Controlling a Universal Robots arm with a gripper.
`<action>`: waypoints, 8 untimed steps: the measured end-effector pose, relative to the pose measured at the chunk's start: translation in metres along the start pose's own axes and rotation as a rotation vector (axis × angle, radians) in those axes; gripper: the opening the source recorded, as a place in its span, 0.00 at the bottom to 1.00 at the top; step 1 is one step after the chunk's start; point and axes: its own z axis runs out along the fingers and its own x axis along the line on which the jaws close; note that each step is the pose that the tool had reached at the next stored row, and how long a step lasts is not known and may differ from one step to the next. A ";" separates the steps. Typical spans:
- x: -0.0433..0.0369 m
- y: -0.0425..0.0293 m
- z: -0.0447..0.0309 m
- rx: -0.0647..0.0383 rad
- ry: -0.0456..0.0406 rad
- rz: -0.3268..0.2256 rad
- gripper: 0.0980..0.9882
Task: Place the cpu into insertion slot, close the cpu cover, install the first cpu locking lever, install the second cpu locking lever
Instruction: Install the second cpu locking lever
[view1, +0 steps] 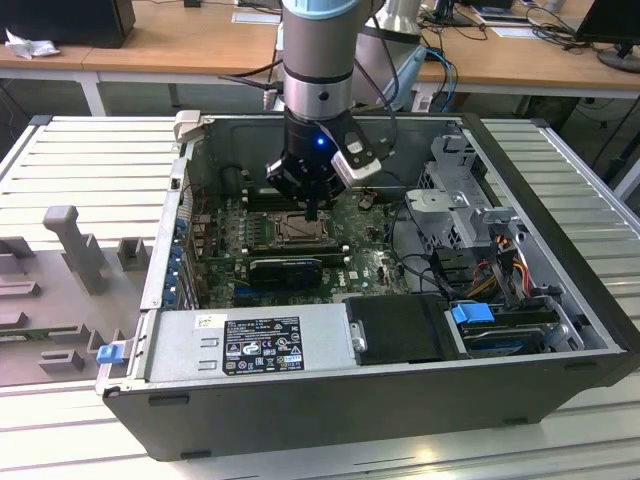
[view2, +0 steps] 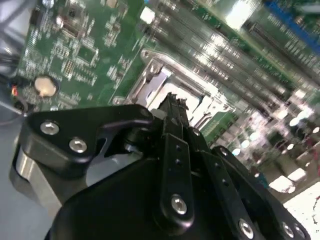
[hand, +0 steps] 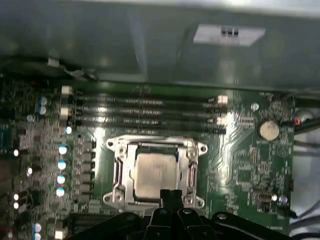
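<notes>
The cpu (hand: 154, 174), a pale silver-beige square, lies in the insertion slot (hand: 122, 196) on the green motherboard. The silver cpu cover (hand: 155, 146) lies flat around it, framing its face. Thin metal bars run along both sides of the cover; I cannot tell whether they are latched. My gripper (hand: 170, 194) hangs over the slot's edge with its black fingers pressed together and nothing between them. In the second wrist view the gripper (view2: 172, 101) tapers to a point just above the cover (view2: 156, 75). In the exterior view the gripper (view1: 314, 208) hovers close over the slot (view1: 292, 230) inside the open computer case.
Long memory slots (hand: 145, 112) run just beyond the socket, and a coin battery (hand: 268, 130) sits to one side. Case walls (view1: 540, 215), a drive cage (view1: 460, 190), cables and the power supply (view1: 250, 345) hem in the board. A grey fixture (view1: 70, 245) stands at the exterior view's left.
</notes>
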 end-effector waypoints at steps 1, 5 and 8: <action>-0.0010 -0.0023 0.0005 -0.004 0.0177 0.000 0.01; -0.0009 -0.0170 0.0006 -0.039 0.0308 0.001 0.01; 0.0004 -0.0344 0.0010 -0.045 0.0304 0.001 0.01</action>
